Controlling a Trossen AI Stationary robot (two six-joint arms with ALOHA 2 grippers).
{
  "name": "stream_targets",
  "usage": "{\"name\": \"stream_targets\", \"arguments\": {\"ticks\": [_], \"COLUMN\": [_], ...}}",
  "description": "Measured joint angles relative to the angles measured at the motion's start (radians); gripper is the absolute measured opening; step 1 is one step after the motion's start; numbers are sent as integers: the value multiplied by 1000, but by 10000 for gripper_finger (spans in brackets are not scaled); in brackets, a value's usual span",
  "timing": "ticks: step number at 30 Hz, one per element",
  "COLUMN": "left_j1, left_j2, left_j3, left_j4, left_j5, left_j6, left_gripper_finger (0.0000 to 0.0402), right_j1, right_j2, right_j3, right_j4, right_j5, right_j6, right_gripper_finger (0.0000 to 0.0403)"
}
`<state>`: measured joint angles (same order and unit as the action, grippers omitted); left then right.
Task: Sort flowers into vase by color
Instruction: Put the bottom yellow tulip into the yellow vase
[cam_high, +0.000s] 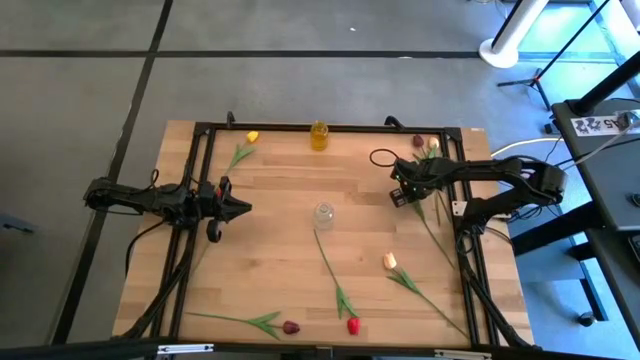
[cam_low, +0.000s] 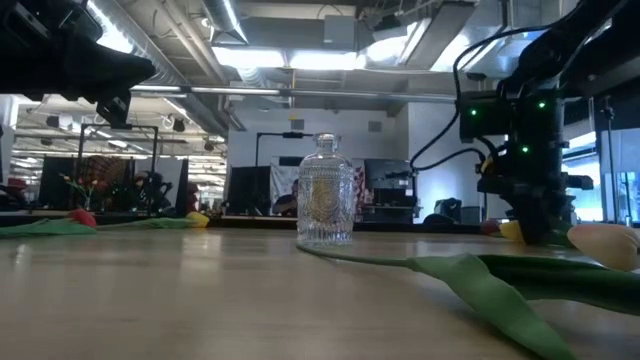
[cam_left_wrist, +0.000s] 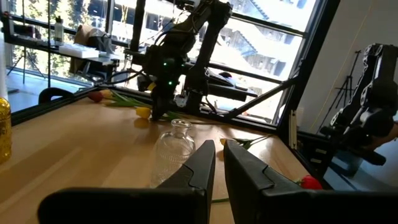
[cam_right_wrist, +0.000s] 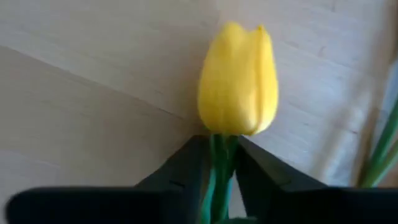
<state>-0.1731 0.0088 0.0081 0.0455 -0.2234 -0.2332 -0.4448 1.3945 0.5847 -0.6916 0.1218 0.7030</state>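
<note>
Nearby, clear vase (cam_high: 323, 214), amber vase (cam_high: 319, 135)

Yellow tulip (cam_right_wrist: 237, 81) stem cut off below tool.

Even overhead light, soft shadows; ceiling strip lights (cam_low: 300, 62) glare; yellow tulip (cam_right_wrist: 238, 81) close-up soft, slightly blurred.

High view: straight down over whole table (cam_high: 300, 250). Low view: tabletop level, facing room. Left wrist: looks across at clear vase (cam_left_wrist: 174, 146), shared with low view. Right wrist: very close to tabletop.
</note>
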Motion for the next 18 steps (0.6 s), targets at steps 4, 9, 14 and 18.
{"name": "stream_targets", "arguments": {"ticks": [4,9,14,18], "left_j1": [0,0,0,0], "left_j2": [0,0,0,0], "left_j3": [0,0,0,0], "left_j4": [0,0,0,0], "left_j5": [0,0,0,0], "left_j6": [0,0,0,0], "left_gripper_finger": [32,32,32,32], "right_j1": [0,13,13,12], "right_j2": [-15,-48,-46,-17], "right_j3": [27,169,337,403], "right_j4": [-1,60,393,727], "right_j5": [-10,-9,-76,-144], "right_j6": [-25,-88,-257,-385], "right_gripper_finger": [17,21,8,11]}}
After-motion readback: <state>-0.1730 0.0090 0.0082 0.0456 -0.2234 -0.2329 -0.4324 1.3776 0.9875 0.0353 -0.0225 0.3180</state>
